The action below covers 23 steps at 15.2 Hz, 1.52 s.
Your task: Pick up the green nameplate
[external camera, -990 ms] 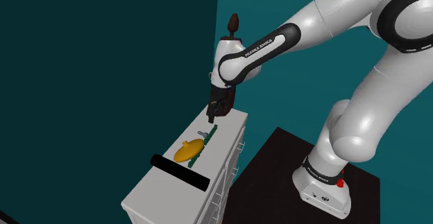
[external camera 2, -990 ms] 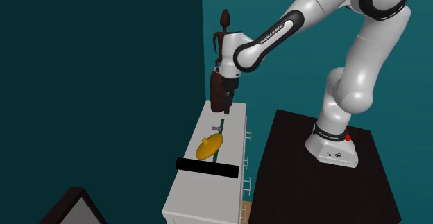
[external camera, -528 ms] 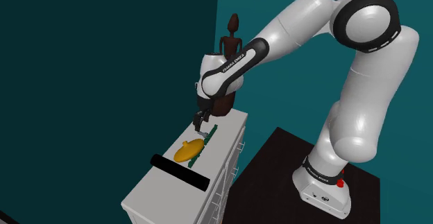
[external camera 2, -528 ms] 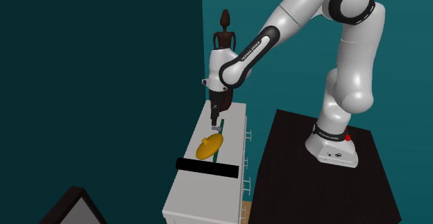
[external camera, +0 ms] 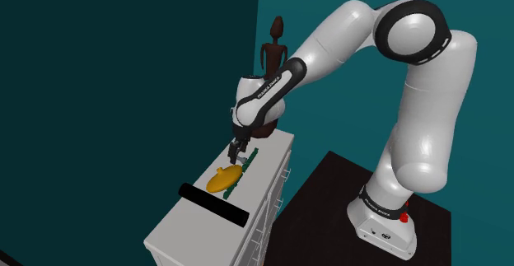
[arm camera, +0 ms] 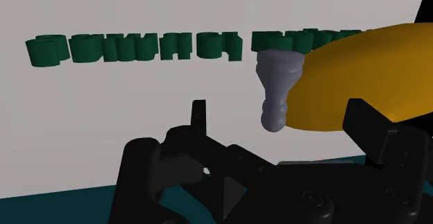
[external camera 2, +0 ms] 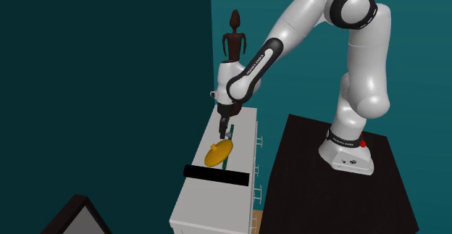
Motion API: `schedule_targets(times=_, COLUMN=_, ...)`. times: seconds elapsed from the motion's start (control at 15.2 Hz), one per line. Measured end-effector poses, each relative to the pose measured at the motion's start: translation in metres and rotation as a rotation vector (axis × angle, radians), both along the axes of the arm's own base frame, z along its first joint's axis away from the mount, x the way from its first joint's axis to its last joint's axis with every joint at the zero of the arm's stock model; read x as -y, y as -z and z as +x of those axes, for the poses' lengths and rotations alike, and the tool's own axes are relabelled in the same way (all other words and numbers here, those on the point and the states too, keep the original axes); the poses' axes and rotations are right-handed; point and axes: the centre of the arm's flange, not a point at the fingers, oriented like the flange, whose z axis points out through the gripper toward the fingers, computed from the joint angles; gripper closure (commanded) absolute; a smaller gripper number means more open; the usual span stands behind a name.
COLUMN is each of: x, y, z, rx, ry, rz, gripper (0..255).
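Observation:
The green nameplate is a row of dark green letters lying flat along the white cabinet top. It runs lengthwise down the middle. My black gripper hangs just above the cabinet top, open, beside the nameplate and not touching it. In the wrist view a small grey baluster-shaped piece stands beyond the gap between my fingers. A yellow rounded object lies next to it, covering part of the nameplate.
The yellow object sits mid-cabinet. A black bar lies across the top nearer the camera. A dark brown figurine stands at the far end behind my arm. My stand is to the shoulder view's right.
My gripper has come down and shifted toward the shoulder view's left, from above the cabinet's far end to just over its top by the nameplate. The figurine's upper part is now uncovered.

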Motion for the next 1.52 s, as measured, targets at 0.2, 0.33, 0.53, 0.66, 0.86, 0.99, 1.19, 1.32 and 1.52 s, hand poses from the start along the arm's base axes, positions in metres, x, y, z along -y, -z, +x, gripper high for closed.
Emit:
schedule_targets(times=0.2, x=-0.001, y=0.003, z=0.000, rx=0.000, ry=0.000, rz=0.000, gripper=255)
schedule_targets(times=0.33, x=-0.001, y=0.004, z=0.000, rx=0.001, ry=0.000, rz=0.000, gripper=255)
schedule_targets(times=0.53, x=-0.001, y=0.004, z=0.000, rx=0.001, ry=0.000, rz=0.000, gripper=255)
schedule_targets(times=0.66, x=-0.001, y=0.004, z=0.000, rx=0.001, ry=0.000, rz=0.000, gripper=255)
schedule_targets(times=0.86, x=-0.001, y=-0.003, z=0.001, rx=0.000, ry=0.000, rz=0.000, gripper=255)
schedule_targets(times=0.99, x=-0.001, y=-0.012, z=-0.001, rx=0.000, ry=0.000, rz=0.000, gripper=255)
schedule_targets(times=1.19, x=-0.001, y=-0.028, z=0.000, rx=0.001, ry=0.000, rz=0.000, gripper=255)
schedule_targets(times=1.32, x=-0.002, y=-0.039, z=0.001, rx=0.001, ry=0.000, rz=0.000, gripper=255)
schedule_targets(times=1.52, x=-0.001, y=-0.055, z=0.001, rx=0.001, ry=0.000, rz=0.000, gripper=255)
